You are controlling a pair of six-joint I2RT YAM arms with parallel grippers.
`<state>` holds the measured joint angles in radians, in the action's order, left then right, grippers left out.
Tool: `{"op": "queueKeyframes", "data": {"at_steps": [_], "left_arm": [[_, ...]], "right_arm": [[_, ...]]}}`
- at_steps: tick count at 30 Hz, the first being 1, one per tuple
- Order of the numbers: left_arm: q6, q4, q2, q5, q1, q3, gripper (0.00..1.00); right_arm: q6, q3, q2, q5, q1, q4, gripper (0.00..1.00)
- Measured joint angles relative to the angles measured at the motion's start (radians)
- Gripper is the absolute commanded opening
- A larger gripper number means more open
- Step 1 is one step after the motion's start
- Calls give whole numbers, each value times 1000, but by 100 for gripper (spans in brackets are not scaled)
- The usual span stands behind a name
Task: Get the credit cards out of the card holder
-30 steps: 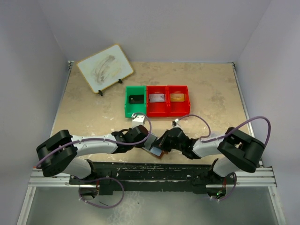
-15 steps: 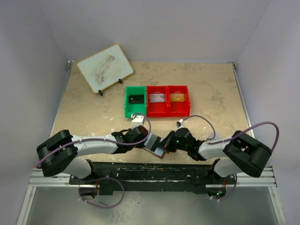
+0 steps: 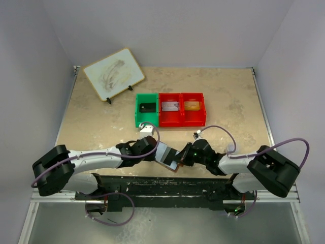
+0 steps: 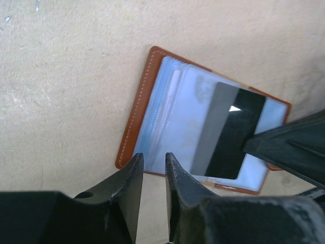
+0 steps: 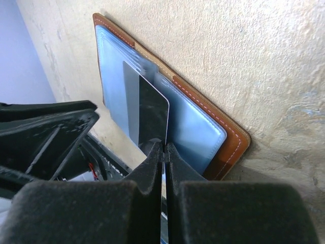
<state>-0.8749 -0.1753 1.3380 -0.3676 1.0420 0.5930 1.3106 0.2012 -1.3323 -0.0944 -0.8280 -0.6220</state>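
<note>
The card holder (image 4: 165,114) lies open on the table, brown leather with pale blue sleeves; it also shows as the card holder (image 5: 193,124) and, between both arms, the card holder (image 3: 164,153). A black and grey credit card (image 4: 228,132) sticks partly out of a sleeve. My right gripper (image 5: 163,146) is shut on the near edge of that credit card (image 5: 152,114). My left gripper (image 4: 153,158) hovers at the holder's near brown edge, jaws a little apart with only table showing between them. From above, the left gripper (image 3: 154,149) and right gripper (image 3: 181,156) flank the holder.
Behind the holder stand a green bin (image 3: 146,116) and two red bins (image 3: 182,118), each with a card-like item inside. A whiteboard (image 3: 113,72) on a stand leans at the back left. The table's near edge and rail (image 3: 162,183) run just on the near side of the grippers.
The left gripper's jaws have parted and its arm has drawn back to the left. The right arm has shifted right, still clamped on the card.
</note>
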Motion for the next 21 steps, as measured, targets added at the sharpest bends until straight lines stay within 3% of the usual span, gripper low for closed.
{"op": "queueKeyframes", "data": {"at_steps": [5,12,21], "left_arm": [[4,24,-63,44,1,2,28],[55,51,12,136,1,56,28],[101,54,111,158,1,82,18]], "right_arm": [[-5,13,-10,1,0,10,0],[-19,29,-34,0,0,9,0],[-24,34,-43,-2,0,6,0]]}}
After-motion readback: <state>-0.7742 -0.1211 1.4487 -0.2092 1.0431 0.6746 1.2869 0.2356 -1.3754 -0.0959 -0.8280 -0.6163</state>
